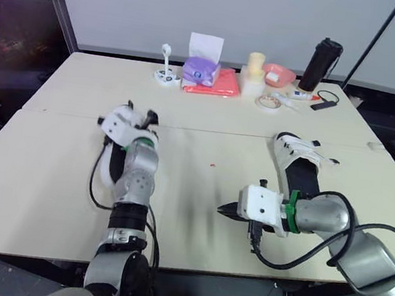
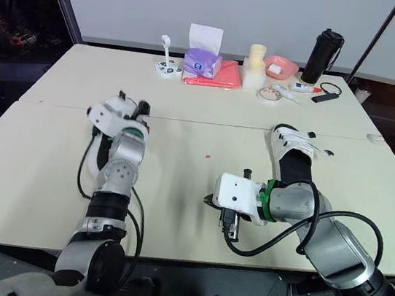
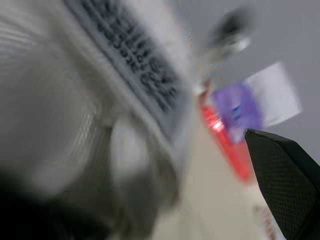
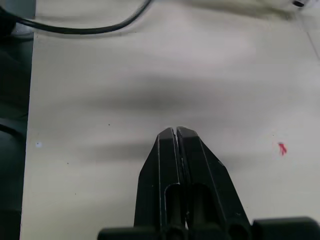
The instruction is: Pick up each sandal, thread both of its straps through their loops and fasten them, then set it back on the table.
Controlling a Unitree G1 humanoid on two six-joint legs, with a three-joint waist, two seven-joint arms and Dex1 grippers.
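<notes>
A wide beige table [image 1: 210,113], made of two tops joined along a seam, was seen in both eye views. A white-strapped sandal with a black footbed [image 1: 293,150] lay flat at about 3 o'clock from the table's middle, its toe turned toward 12 o'clock. The second white-and-black sandal [image 1: 105,168] was found at about 9 o'clock, largely covered by the left arm, with its white edge visible beside the forearm.

The left gripper [image 1: 140,114] was placed at the 12 o'clock end of that second sandal. Its jaws stood apart, and in the left wrist view one black finger [image 3: 282,175] was seen far off to the side, with blurred sandal material close against the camera. Whether anything was actually clamped could not be told.

The right gripper [image 1: 224,209] was held at about 5 o'clock from the middle, pointing toward 9 o'clock over bare tabletop. Its jaws were pressed fully together and nothing was held.

At 12 o'clock, along the far edge, a folded red cloth [image 1: 217,84] and a purple tissue box [image 1: 200,69] were grouped, with a tall black bottle apart from them at about 1 o'clock.
</notes>
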